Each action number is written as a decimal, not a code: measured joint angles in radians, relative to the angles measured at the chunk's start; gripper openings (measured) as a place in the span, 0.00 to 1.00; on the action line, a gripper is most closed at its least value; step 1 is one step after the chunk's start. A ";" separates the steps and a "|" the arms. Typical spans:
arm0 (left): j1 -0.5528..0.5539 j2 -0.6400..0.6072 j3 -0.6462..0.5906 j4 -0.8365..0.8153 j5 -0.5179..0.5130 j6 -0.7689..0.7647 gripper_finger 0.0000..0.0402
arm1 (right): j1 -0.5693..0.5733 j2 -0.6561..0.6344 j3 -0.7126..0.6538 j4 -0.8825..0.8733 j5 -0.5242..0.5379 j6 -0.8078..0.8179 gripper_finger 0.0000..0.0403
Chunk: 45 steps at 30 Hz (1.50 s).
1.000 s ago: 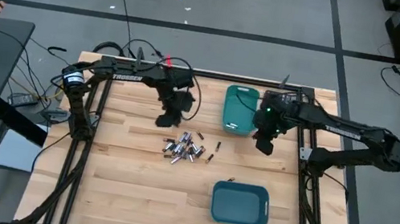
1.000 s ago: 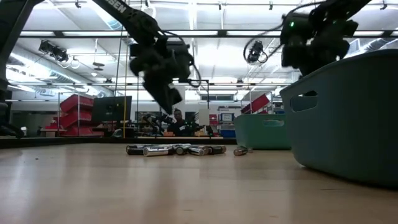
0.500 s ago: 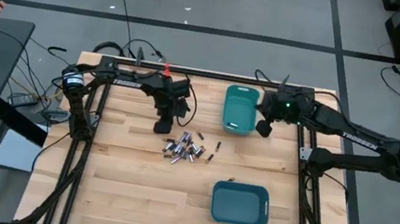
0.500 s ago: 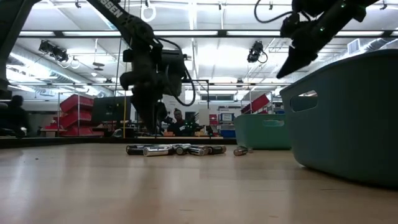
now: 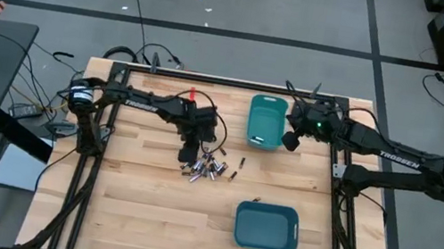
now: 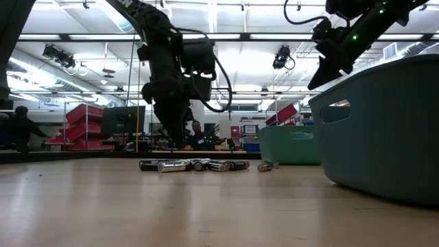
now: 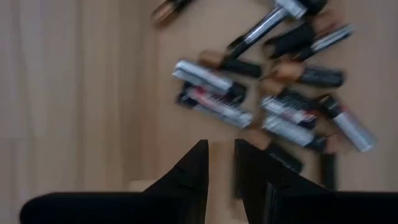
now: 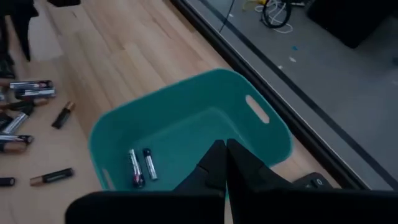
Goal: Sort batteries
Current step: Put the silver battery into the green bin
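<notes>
Batteries [image 5: 205,165], small metallic cylinders on wood grain; left gripper [image 7: 221,163] apparently narrowly parted, empty; right gripper [image 8: 224,163] clenched.

The high camera is looking straight down from well above, taking in the whole table [image 5: 134,218], both arms and the surrounding floor. The low camera is sitting at tabletop level, facing across the table into the room, with the near bin [image 6: 384,130] looming close. The left wrist camera is pointing down, very near the batteries [image 7: 273,106]. The right wrist camera is looking down into the far bin [image 8: 186,130] from close by. All four views are sharing the battery pile; the far bin is appearing in three.
</notes>
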 joint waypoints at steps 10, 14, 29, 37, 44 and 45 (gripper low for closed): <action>-0.152 -0.142 0.000 0.081 -0.159 -0.089 0.19 | 0.068 -0.100 -0.065 0.029 0.001 0.039 0.00; -0.205 -0.208 -0.034 0.188 -0.263 -0.100 0.19 | 0.081 -0.120 -0.095 0.044 0.001 0.042 0.00; -0.255 -0.301 -0.444 0.749 -0.542 -0.323 0.19 | 0.085 -0.129 -0.144 0.116 0.001 0.046 0.00; -0.255 -0.301 -0.561 0.852 -0.565 -0.437 0.19 | 0.085 -0.129 -0.144 0.138 0.001 0.054 0.00; -0.261 -0.301 -0.599 0.898 -0.541 -0.436 0.19 | 0.085 -0.129 -0.144 0.157 0.001 0.055 0.00; -0.261 -0.301 -0.601 0.897 -0.540 -0.437 0.19 | 0.085 -0.129 -0.144 0.157 0.001 0.057 0.00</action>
